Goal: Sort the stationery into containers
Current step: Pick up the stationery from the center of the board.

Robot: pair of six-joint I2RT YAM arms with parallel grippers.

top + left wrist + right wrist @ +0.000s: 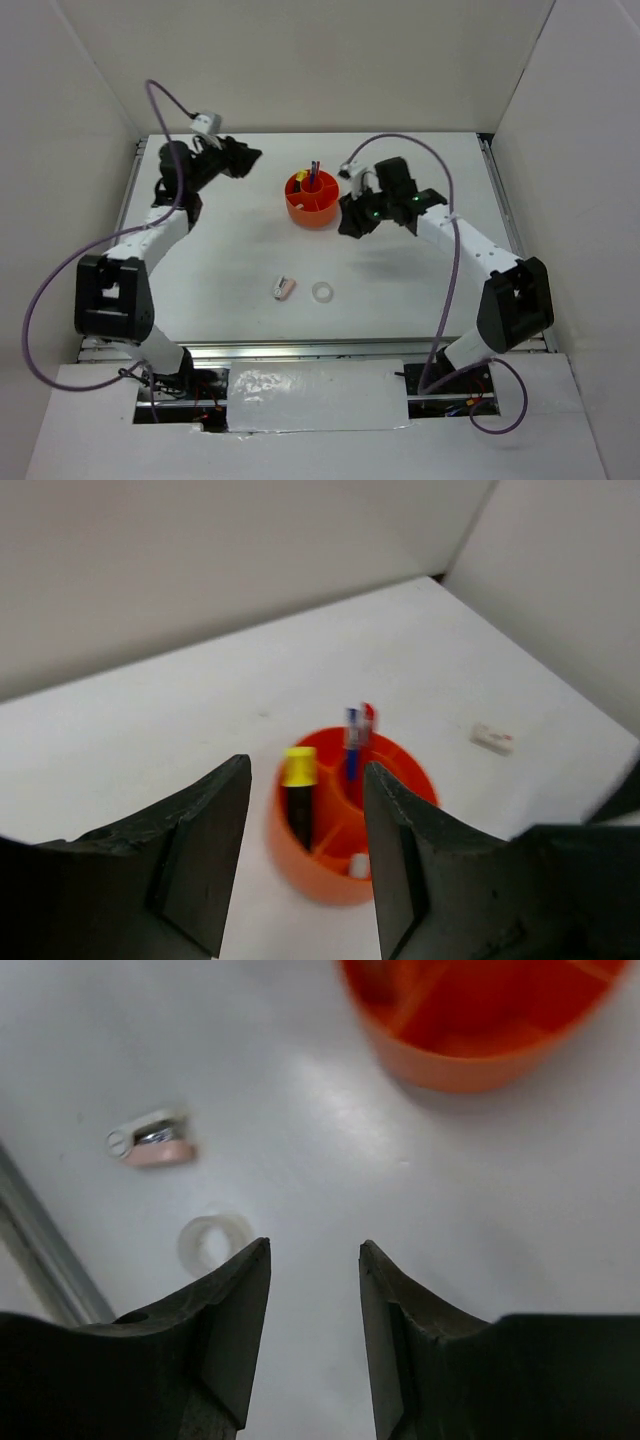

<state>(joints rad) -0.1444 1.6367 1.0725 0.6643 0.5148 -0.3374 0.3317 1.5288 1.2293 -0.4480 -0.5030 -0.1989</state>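
My right gripper (315,1250) hangs with its jaws about half apart and nothing between them. My left gripper (305,770) is likewise part open and empty, up toward the far left corner of the tabletop (230,260).

The step in hand, as I judge it, is clearing the loose pieces. The tape ring (212,1243) and the pink and white piece (152,1138) lie near each other, not touching, toward the middle of the near edge.

The ring sits well below my right jaws, closer to the near edge. I would shift over it and come straight down with one finger inside the hole and one outside. Then I would close gently so it does not skid, and lift above the rim before letting go over a free compartment.

The organizer (311,214) stands toward the middle of the far edge. It is round, orange, low-walled and divided. A blue pen (351,745) and a red pen (367,720) stand in it, with a yellow-topped piece (298,768) in an outer compartment. There may also be a small white block (359,865), though that view is blurred. An eraser (492,738) lies on the tabletop beyond it
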